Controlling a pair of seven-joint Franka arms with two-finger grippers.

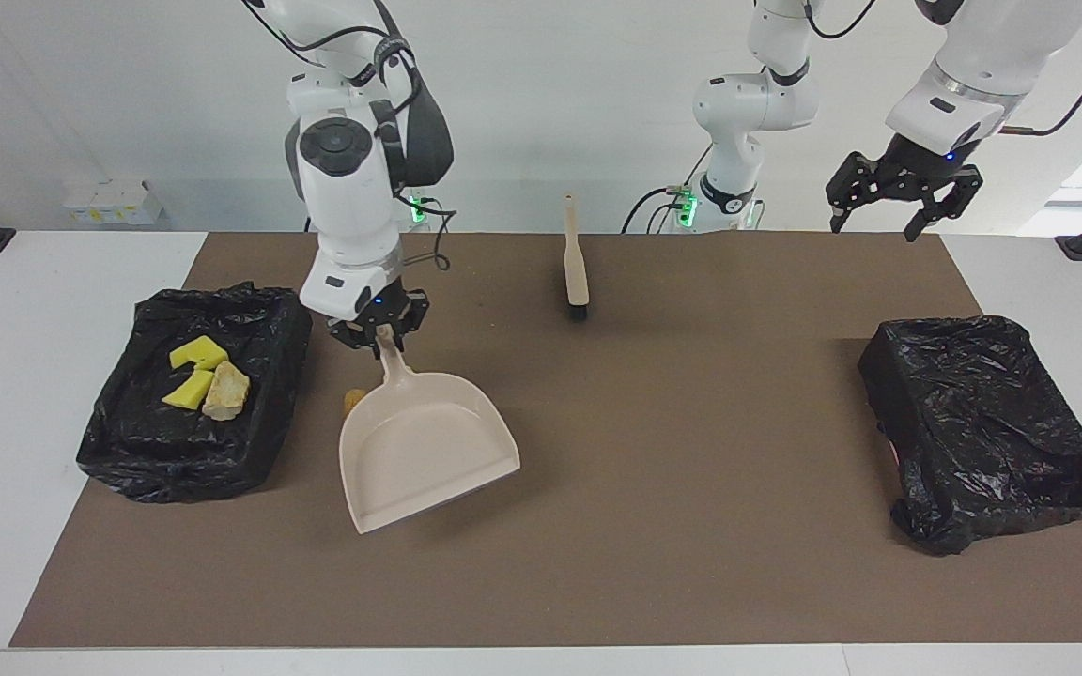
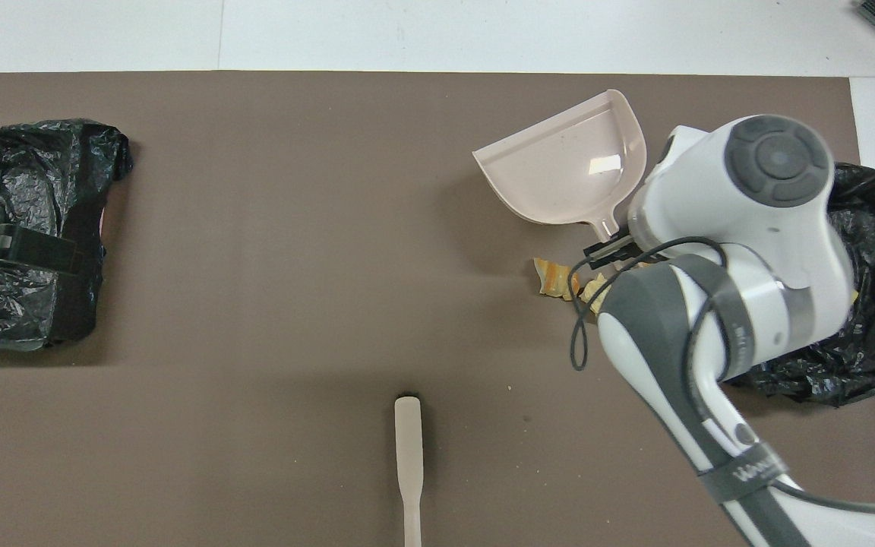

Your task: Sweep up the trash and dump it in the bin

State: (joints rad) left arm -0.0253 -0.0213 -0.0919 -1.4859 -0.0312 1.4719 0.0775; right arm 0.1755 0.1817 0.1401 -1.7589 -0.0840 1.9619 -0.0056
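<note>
Gripping dustpan (image 1: 424,451), right pincer (image 1: 379,336), no legible labels

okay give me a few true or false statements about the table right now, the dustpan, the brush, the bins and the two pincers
1. The right pincer holds the dustpan by its handle. True.
2. The dustpan carries yellow foam. False: it is empty.
3. The brush is in the left pincer. False: it lies on the mat; that pincer is open, empty, raised.
4. Three trash pieces lie in the bin at the right arm's end. True.
5. The other bin holds trash. False: none shows.
</note>
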